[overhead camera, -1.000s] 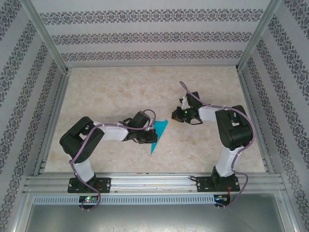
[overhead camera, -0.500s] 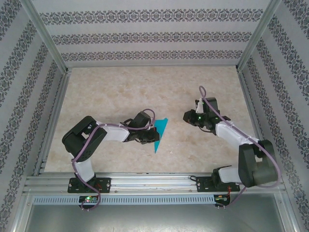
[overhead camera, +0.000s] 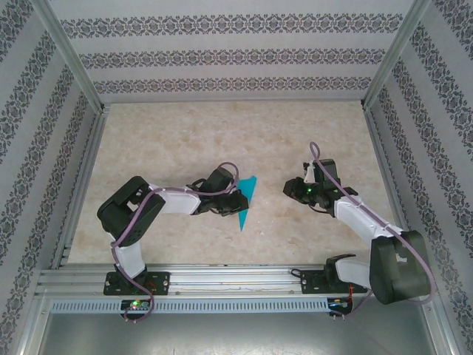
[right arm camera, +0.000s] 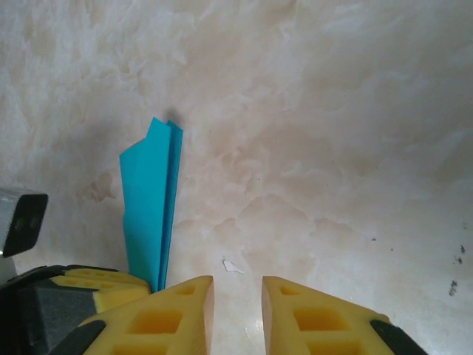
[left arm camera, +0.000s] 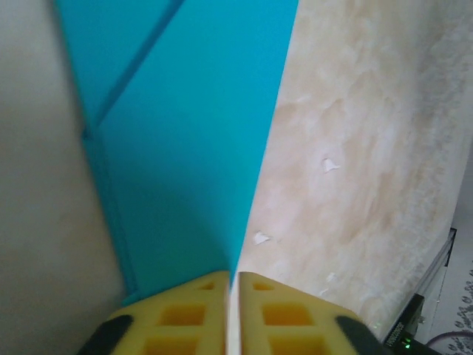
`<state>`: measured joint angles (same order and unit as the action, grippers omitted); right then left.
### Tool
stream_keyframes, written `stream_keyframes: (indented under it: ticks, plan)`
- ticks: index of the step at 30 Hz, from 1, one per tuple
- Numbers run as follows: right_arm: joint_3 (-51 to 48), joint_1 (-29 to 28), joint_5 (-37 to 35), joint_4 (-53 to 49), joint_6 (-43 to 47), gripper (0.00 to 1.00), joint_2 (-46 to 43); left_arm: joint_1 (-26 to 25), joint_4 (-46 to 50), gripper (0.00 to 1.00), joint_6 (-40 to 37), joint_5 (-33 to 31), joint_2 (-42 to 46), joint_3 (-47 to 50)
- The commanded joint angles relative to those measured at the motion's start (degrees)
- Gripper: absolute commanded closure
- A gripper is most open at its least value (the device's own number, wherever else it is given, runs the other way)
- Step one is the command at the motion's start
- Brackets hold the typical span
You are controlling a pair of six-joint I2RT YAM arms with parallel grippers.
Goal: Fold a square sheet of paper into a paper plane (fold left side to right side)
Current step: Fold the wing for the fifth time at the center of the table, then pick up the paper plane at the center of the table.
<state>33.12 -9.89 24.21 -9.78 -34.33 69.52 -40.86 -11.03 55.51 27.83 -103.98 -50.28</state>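
The paper (overhead camera: pixel 246 200) is a slim teal dart near the middle of the desk (overhead camera: pixel 185 140), broad end toward the far wall, point toward the near rail. From the right wrist it stands up on edge, two layers showing at the top, its lower end running down into yellow fingers. From the left wrist it spreads out as a wide teal sheet with a diagonal crease across the upper left, narrowing to the fingertips.

The left pincer (overhead camera: pixel 238 203) isn't holding it. The yellow fingers (left arm camera: pixel 185 310) are pressed nearly together, only a sliver of a gap between them, and the paper's narrow end lies loose right at their tips.

The left arm (overhead camera: pixel 174 201) has its elbow cocked out to the left above its base, and the forearm lies low and reaches right across the desk, wrist at the paper's left edge.

Over to the right pincer (overhead camera: pixel 290 187): it sits well apart from the paper, pointing left at it. Its fingers show a narrow gap with bare desk between them, gripping nothing.

The right arm (overhead camera: pixel 362 218) is stretched out long, elbow low by the near right corner, forearm angling up and left toward the centre.
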Motion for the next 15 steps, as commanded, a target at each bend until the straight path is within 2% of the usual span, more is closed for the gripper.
stream_keyframes:
  ticks: [1, 6, 11, 15]
  plan:
    - [1.9, -0.7, -3.4, -4.2, 0.6, 0.70, -3.7, -0.4, 2.5, 0.80, -3.1, 0.8, 4.8, -6.0]
    - [4.1, -2.6, -7.9, -9.8, 1.3, 0.63, -5.7, 0.5, 10.5, 0.73, -8.0, -2.4, 10.5, -8.7]
    - [7.0, -7.9, -15.8, -16.6, 1.3, 0.55, -6.1, 1.9, 21.0, 0.66, -15.1, -12.7, 19.8, -6.5]
    - [11.5, -13.4, -22.0, -23.3, 2.2, 0.45, -3.5, 2.7, 27.7, 0.53, -19.2, -23.3, 29.5, -2.7]
